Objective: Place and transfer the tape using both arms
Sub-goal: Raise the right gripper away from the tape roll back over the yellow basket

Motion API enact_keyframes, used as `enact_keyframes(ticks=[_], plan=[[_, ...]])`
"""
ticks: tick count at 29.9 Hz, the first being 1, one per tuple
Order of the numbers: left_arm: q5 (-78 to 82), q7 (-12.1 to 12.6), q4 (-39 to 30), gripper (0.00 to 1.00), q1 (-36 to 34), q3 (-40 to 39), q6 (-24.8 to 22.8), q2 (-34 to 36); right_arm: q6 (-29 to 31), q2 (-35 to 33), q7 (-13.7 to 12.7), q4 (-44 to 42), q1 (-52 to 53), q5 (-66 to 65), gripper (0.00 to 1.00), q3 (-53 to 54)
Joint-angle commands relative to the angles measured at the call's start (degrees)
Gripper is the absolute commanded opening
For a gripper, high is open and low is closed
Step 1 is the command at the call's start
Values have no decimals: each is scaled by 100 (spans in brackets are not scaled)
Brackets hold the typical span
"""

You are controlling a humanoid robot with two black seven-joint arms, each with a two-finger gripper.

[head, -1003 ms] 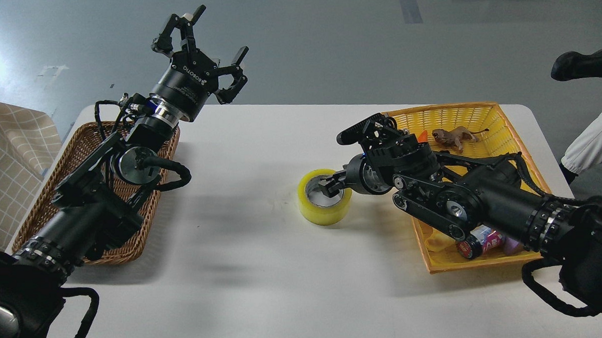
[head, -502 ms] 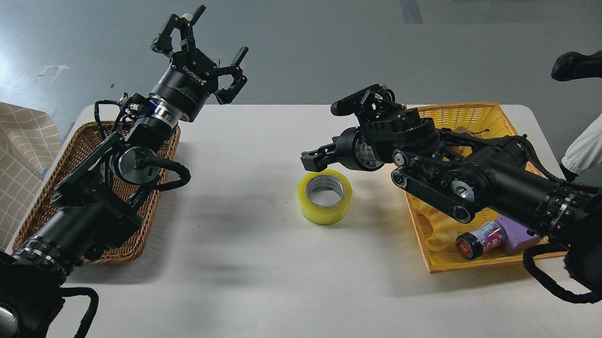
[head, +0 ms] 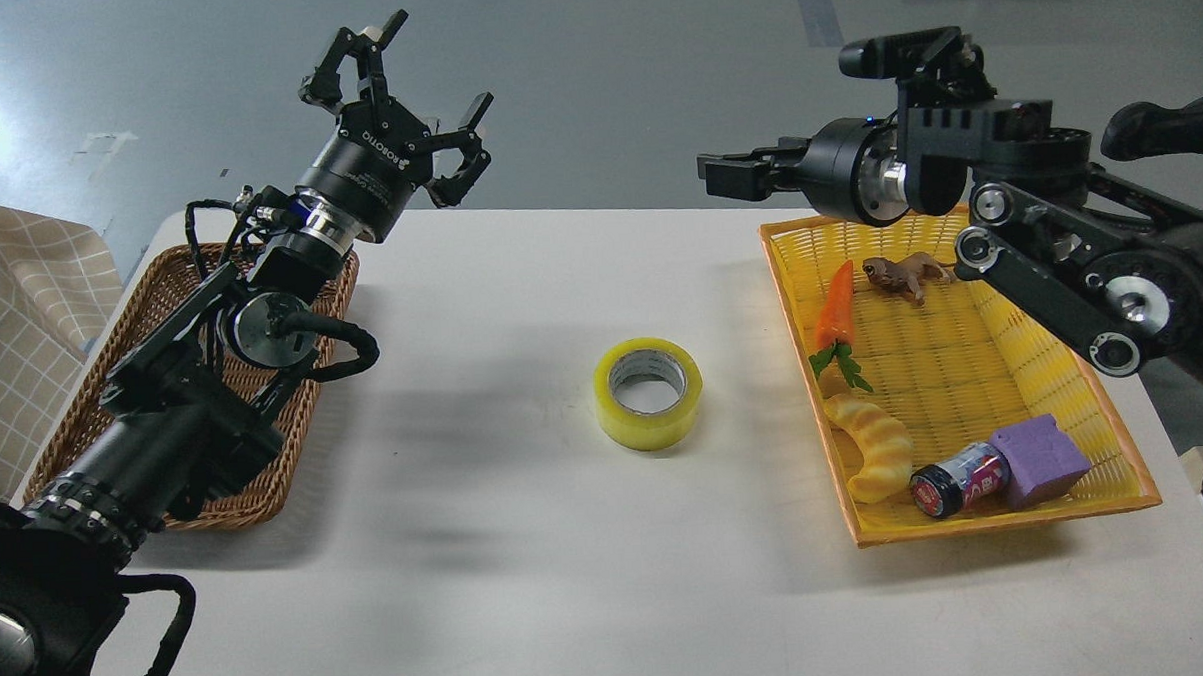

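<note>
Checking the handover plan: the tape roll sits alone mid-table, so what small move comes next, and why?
Probably swing the left gripper, jaws spread, down toward the translucent yellow packing tape roll; it lies flat and free, and the right gripper is raised away.

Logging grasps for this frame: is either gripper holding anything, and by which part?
Nothing is held. The tape lies flat on the table, clear of both the open left gripper and the right gripper.
</note>
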Motion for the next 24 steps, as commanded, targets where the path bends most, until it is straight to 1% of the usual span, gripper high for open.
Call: enact_keyframes(ticks=[1, 3, 4, 5, 6, 7, 8, 11, 12, 14, 15, 17, 21, 23, 24], plan=[[0, 10, 19, 98, -5, 3, 0, -3, 0, -103, -4, -10, -297, 472, 98, 799], [0, 28, 19, 98, -5, 11, 0, -3, 0, -60, -4, -1, -622, 892, 98, 1683], [9, 28, 19, 98, -5, 11, 0, 5, 0, -42, -4, -1, -710, 1008, 97, 1897], [9, 28, 19, 98, -5, 11, 0, 5, 0, 2, -4, -10, -920, 1287, 98, 2343], [9, 28, 19, 98, -5, 11, 0, 5, 0, 2, -4, -10, -922, 1290, 98, 2347], [9, 28, 19, 98, -5, 11, 0, 5, 0, 63, -4, -27, -1122, 1629, 98, 2809], [9, 28, 19, 98, -5, 11, 0, 5, 0, 185, -4, -71, -1316, 2007, 97, 3222], [9, 37, 19, 98, -14, 3, 0, -3, 0, 546, -12, -89, -1659, 2912, 97, 3884], [9, 36, 19, 98, -14, 3, 0, -3, 0, 547, -12, -89, -1660, 2916, 97, 3886], [9, 45, 19, 98, -14, 3, 0, -3, 0, 591, -12, -98, -1862, 3781, 98, 4105], [9, 37, 19, 98, -14, 3, 0, -3, 0, 591, -12, -98, -1897, 4012, 98, 4123], [17, 28, 19, 98, -5, 3, 0, -12, 0, 591, -65, -115, -2003, 4994, 98, 4114], [35, 28, 2, 98, 3, 3, 0, -56, 0, 591, -91, -168, -2073, 6174, 98, 4123], [26, 10, -7, 98, 3, -6, 0, -91, 0, 591, -187, -212, -2082, 7025, 98, 4123], [18, -7, -7, 98, 3, -23, 0, -91, 0, 591, -223, -212, -2091, 7212, 98, 4123]])
